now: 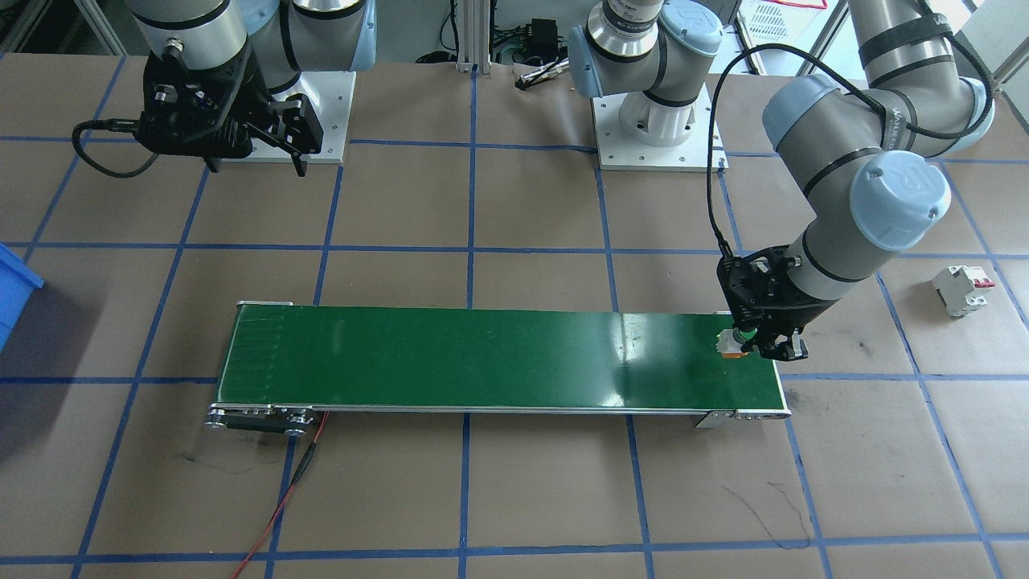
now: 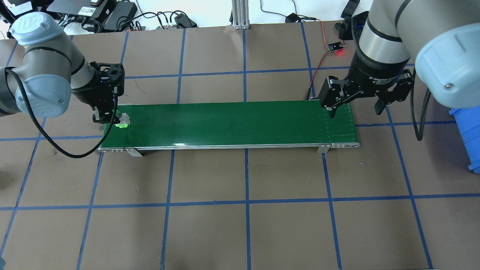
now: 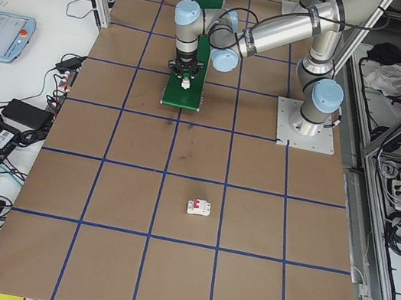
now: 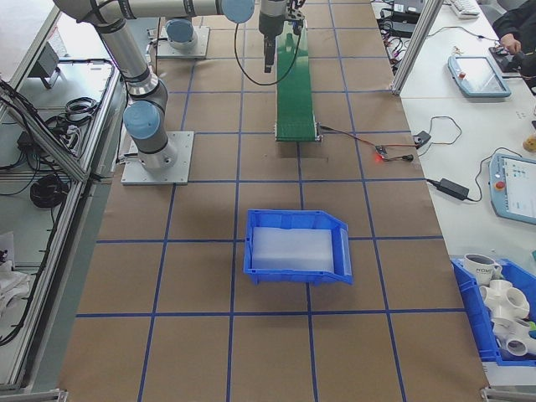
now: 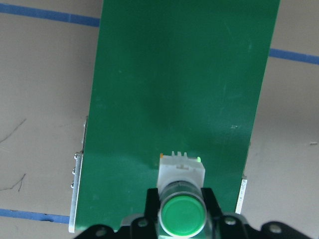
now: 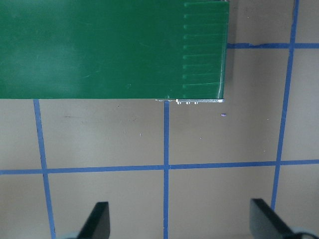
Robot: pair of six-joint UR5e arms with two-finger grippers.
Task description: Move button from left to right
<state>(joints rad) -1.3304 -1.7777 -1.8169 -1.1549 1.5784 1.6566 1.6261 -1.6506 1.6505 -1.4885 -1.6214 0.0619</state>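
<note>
- Risk: the left gripper (image 1: pixel 760 342) has its fingers closed on the button (image 1: pixel 735 341) at the belt's (image 1: pixel 498 358) left end. If it lets go before the base sits flat, the button may tip and roll off that end.
- Risk: the button sits near the belt's end roller, so a skewed release could send it over the edge onto the table (image 1: pixel 522 498).
- Risk: the right gripper (image 2: pixel 354 107) hangs spread wide and empty over the belt's right end. If the belt carries the button there tilted, the grasp could miss.
- Button: round green cap, pale boxy body, orange-red base, much narrower than the belt. In the left wrist view the cap (image 5: pixel 182 215) faces the camera between the fingers.
</note>
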